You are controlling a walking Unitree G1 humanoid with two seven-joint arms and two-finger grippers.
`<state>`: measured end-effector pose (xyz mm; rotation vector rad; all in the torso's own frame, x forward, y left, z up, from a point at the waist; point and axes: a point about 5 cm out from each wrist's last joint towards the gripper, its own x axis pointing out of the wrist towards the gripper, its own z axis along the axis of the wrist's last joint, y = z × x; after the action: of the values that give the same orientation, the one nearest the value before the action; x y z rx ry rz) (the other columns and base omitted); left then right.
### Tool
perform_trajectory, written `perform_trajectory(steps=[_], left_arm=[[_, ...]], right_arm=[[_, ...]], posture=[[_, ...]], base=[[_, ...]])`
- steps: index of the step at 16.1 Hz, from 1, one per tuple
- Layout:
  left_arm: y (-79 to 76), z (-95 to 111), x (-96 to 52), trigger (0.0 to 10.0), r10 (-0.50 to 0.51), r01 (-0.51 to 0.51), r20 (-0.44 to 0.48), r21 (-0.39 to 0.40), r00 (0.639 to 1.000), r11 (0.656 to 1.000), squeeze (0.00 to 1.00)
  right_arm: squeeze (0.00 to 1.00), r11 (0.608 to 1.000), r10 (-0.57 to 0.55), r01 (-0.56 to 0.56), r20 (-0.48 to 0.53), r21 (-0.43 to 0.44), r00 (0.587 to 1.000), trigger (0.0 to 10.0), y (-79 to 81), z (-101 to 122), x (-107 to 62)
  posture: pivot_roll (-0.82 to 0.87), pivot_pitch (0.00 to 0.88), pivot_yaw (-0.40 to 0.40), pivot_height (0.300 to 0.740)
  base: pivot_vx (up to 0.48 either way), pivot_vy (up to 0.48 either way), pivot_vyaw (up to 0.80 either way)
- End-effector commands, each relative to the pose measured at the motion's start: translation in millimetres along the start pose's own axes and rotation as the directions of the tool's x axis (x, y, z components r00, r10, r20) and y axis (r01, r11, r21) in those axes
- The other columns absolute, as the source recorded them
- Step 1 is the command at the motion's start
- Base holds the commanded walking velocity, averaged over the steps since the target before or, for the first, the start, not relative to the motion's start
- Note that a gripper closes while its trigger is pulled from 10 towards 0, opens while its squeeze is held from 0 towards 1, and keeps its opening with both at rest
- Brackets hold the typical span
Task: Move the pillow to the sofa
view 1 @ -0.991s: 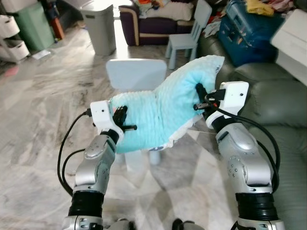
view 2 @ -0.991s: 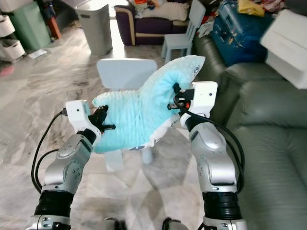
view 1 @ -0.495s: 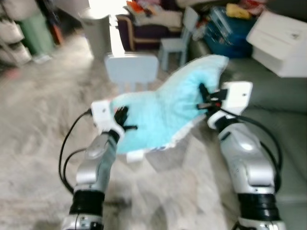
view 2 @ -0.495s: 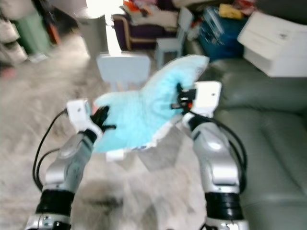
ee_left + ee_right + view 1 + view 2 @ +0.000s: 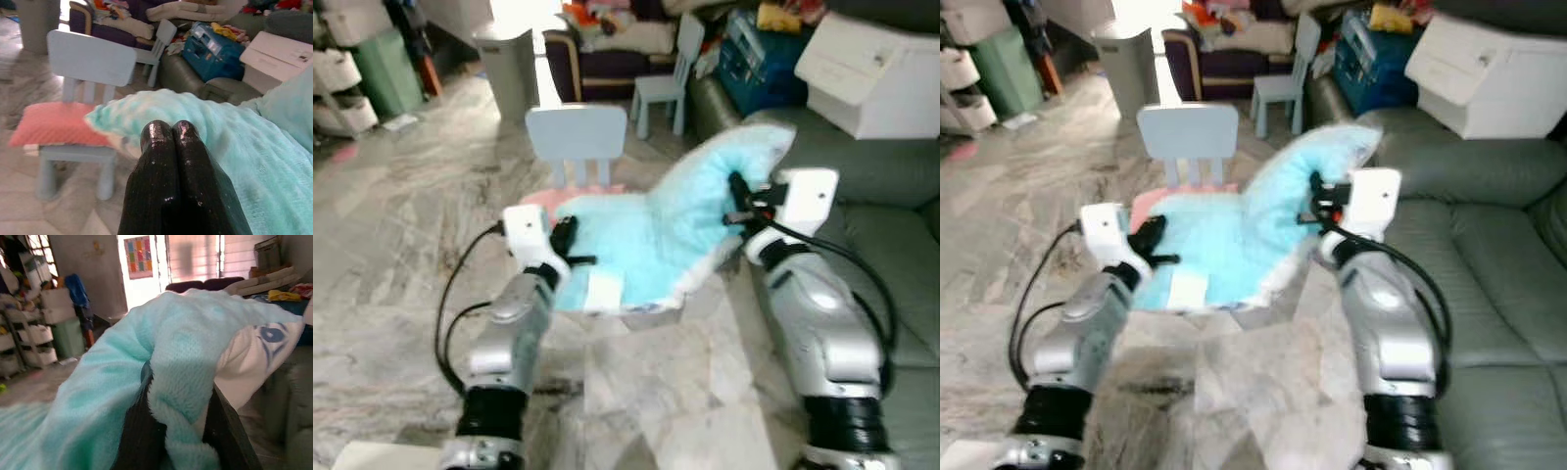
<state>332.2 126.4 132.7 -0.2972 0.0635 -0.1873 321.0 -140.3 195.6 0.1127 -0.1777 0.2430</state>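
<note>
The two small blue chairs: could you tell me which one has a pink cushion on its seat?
The nearer chair, just beyond the held pillow, carries the pink cushion. The farther chair by the dark sofa has a bare seat.

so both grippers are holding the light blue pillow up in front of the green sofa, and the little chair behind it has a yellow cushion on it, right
Not quite: the cushion on the little chair is pink, not yellow, as the left wrist view shows. And only the right gripper holds the light blue pillow by the green sofa.

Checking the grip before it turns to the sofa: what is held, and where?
The pillow, held by the right claw alone: the right claw pinches its raised edge, the left claw is shut, empty, against the pillow.
</note>
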Motion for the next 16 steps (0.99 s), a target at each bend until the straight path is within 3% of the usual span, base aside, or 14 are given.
perform_trajectory(steps=[1,3,5,8,16], left_arm=[[-0.4,6.5,2.9,10.0,-0.008,0.007,0.023,0.026,1.0,1.0,0.0],[4.9,12.6,5.8,10.0,0.013,-0.018,0.045,0.09,0.999,0.996,0.0],[12.8,18.0,7.1,10.0,0.029,-0.037,0.08,0.092,0.996,0.995,0.0],[17.4,24.2,7.3,10.0,0.027,-0.028,0.108,0.005,0.994,1.0,0.0],[15.6,17.3,5.7,10.0,-0.012,0.014,0.085,-0.021,0.996,1.0,0.0]], right_arm=[[0.0,1.0,0.021,-0.021,0.021,0.0,1.0,10.0,5.1,7.1,3.2],[0.0,1.0,0.018,-0.018,0.012,-0.003,1.0,10.0,4.6,6.7,3.5],[0.0,1.0,0.018,-0.018,0.011,-0.006,1.0,10.0,4.5,6.5,3.5],[0.0,1.0,0.017,-0.017,0.008,-0.007,1.0,10.0,4.6,6.3,3.2],[0.0,1.0,0.025,-0.025,0.005,-0.008,1.0,10.0,6.1,6.1,2.3]], posture=[[-0.22,0.0,0.023,0.74],[-0.22,0.0,0.021,0.74],[-0.22,0.0,0.022,0.74],[-0.22,0.0,0.023,0.74],[-0.23,0.0,0.022,0.74]], base=[[0.0,0.0,0.0],[0.0,0.0,-0.8],[0.0,0.0,0.0],[0.0,0.0,0.0],[0.0,0.0,-0.8]])
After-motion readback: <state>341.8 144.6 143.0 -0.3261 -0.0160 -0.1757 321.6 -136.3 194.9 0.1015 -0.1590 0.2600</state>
